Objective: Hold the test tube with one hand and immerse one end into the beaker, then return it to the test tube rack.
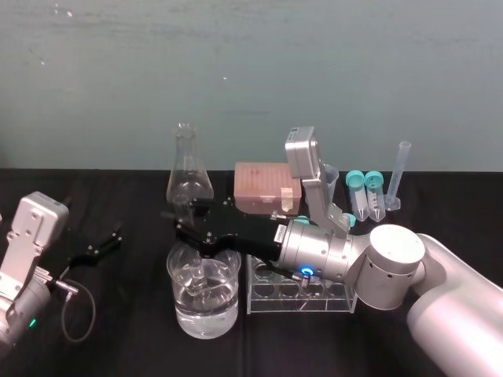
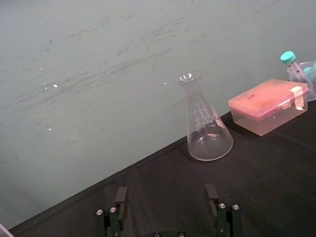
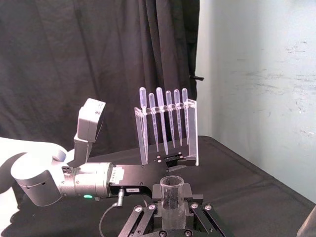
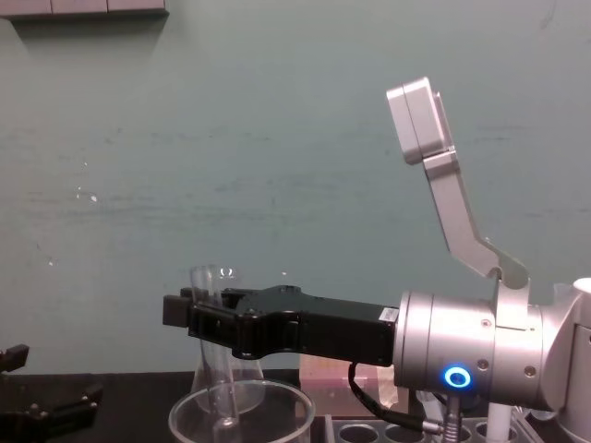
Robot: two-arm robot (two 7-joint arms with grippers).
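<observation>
right gripper (image 4: 196, 318) pinches test tube (image 4: 211, 369) | chest view: tube stands straight up, mouth on top, low end in beaker (image 4: 300, 406) | head view: beaker just left of test tube rack (image 1: 299, 297) | left gripper (image 2: 166, 197) spread, far left

Beaker (image 1: 206, 320) left of test tube rack (image 1: 316, 303)

soft even light, faint glints on beaker (image 1: 228, 302)
</observation>
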